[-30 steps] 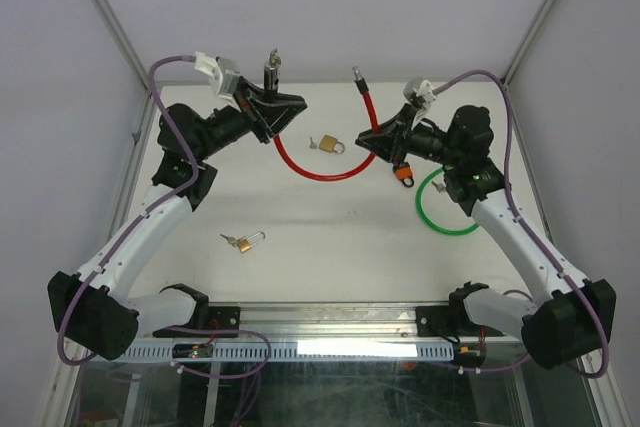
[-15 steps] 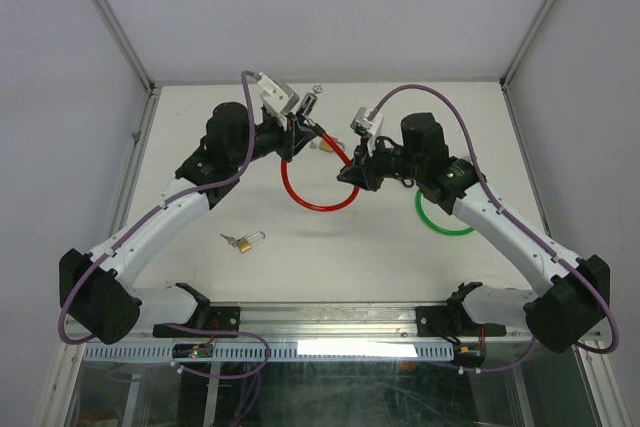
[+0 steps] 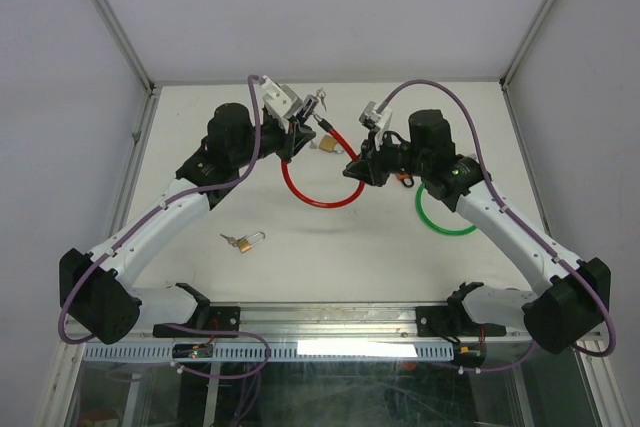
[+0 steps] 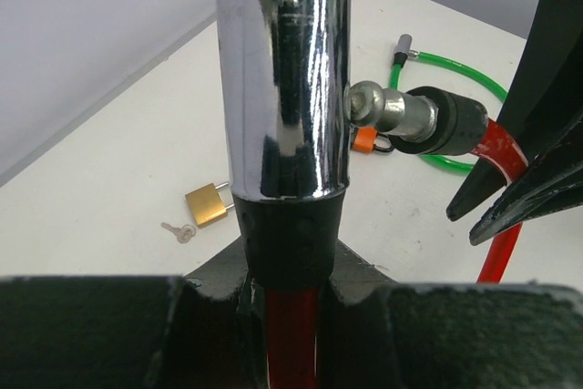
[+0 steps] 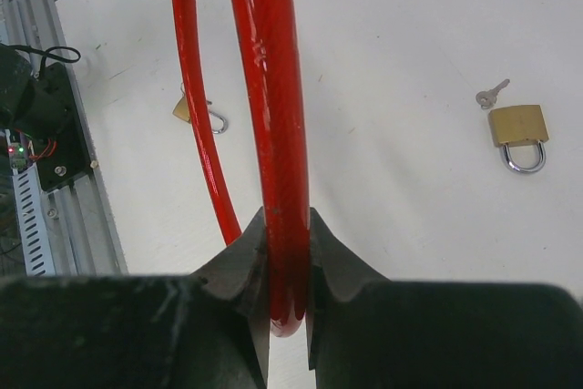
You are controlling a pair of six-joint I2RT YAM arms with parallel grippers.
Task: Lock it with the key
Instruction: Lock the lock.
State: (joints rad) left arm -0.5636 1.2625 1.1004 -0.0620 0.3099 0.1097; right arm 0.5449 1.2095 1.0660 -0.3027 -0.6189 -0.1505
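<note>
A red cable lock (image 3: 318, 199) hangs in a loop between both arms above the table. My left gripper (image 3: 298, 135) (image 4: 293, 291) is shut on the red cable just below the black collar of the chrome lock cylinder (image 4: 287, 79), which stands upright. What looks like a key (image 3: 318, 99) sticks out of the cylinder's top. My right gripper (image 3: 353, 169) (image 5: 284, 252) is shut on the cable's other end. That end's metal pin (image 4: 375, 107) touches the cylinder's side.
A brass padlock (image 3: 328, 145) (image 5: 517, 129) with a small key (image 5: 492, 93) lies under the cable ends. A second padlock (image 3: 247, 241) lies at the near left. A green cable lock (image 3: 440, 217) and an orange padlock (image 4: 364, 140) lie at the right.
Both arms came down and brought the cable's two ends together. The pin end now meets the cylinder's side.
</note>
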